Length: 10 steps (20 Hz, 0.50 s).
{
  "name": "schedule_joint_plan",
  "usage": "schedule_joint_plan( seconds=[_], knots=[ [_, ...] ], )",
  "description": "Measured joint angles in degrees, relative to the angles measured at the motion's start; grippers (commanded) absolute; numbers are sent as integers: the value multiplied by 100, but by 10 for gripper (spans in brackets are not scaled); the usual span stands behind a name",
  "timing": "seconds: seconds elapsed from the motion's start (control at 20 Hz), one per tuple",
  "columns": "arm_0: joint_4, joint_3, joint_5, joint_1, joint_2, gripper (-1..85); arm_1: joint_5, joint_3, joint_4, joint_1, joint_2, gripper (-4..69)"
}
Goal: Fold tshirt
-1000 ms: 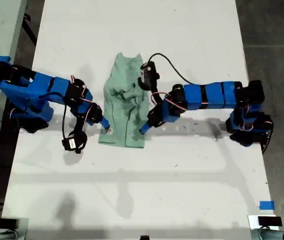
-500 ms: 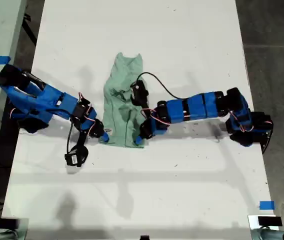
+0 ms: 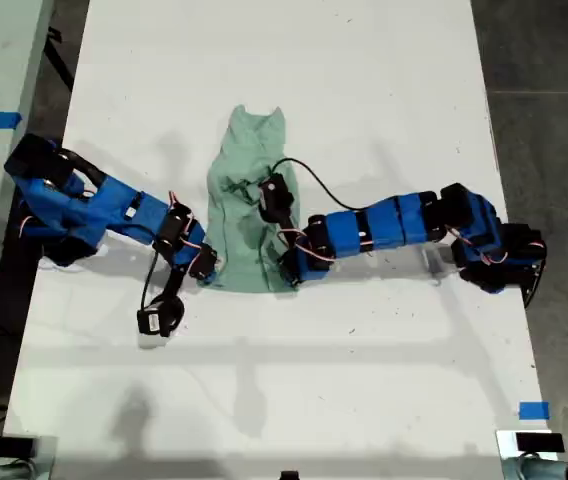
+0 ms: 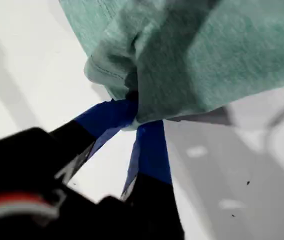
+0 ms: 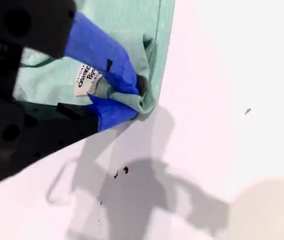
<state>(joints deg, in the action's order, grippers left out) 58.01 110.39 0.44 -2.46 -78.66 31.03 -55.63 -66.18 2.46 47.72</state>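
label (image 5: 86, 80) | white tag on tshirt (image 5: 117, 30) corner | dark print, too blurred to read

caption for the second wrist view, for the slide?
My second hand pinches a corner of the mint-green tshirt beside its white label, over the white table.

White table (image 3: 364, 80) bare around tshirt (image 3: 249, 190), 2 blue arms flanking it
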Motion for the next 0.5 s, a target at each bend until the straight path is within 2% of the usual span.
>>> schedule_joint_plan(
  seconds=[0.15, 0.4, 0.5],
  knots=[
    [439, -826, 97, -70, 466, 1, 70, -9, -246, 53, 97, -2],
    [2145, -4069, 272, -545, 2153, 1, 237, -53, -1081, 431, 756, -2],
    [2259, -5001, 299, -782, 2206, 1, 185, -211, -1380, 800, 1283, -2]
  ],
)
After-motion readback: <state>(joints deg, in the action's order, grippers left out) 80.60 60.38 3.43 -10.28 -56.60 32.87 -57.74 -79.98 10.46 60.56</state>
